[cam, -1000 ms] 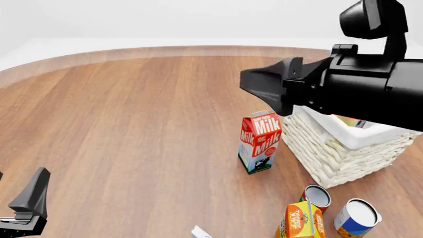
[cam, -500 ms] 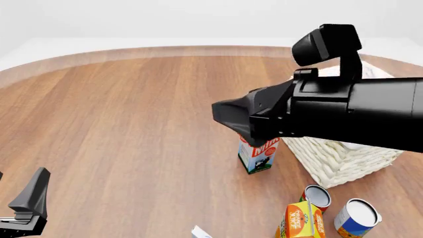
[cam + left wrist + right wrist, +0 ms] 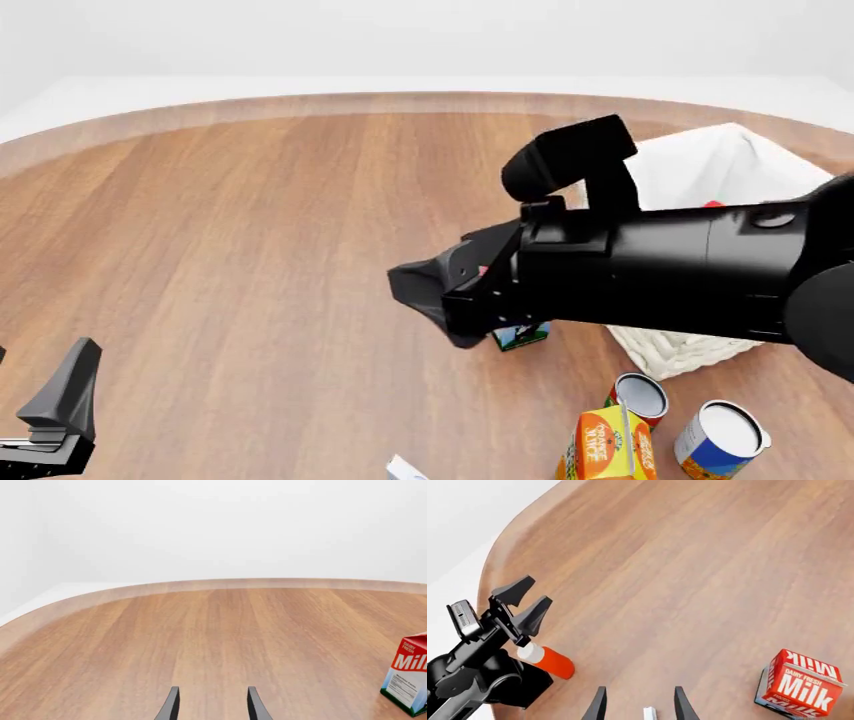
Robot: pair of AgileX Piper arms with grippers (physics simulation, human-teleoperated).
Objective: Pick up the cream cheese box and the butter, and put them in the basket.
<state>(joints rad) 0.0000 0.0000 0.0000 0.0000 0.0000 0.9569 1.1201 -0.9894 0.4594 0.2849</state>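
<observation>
Right gripper (image 3: 637, 705), fingers parted and empty, is near the milk carton, with a white sliver, possibly the cream cheese box (image 3: 648, 713), in view between the fingertips

The front camera looks forward and down across the table (image 3: 240, 220) from behind the arms. Each wrist camera looks along its own fingers, and both catch the milk carton (image 3: 408, 679) ahead of the pincers.

One milk carton (image 3: 521, 336), one orange juice carton (image 3: 607, 446), two round tins (image 3: 642, 397) (image 3: 722, 437), one wicker basket (image 3: 694, 345), one orange bottle (image 3: 547, 660), one small white carton corner (image 3: 404, 468), two tools: left tool (image 3: 54, 405), right tool (image 3: 430, 295).
</observation>
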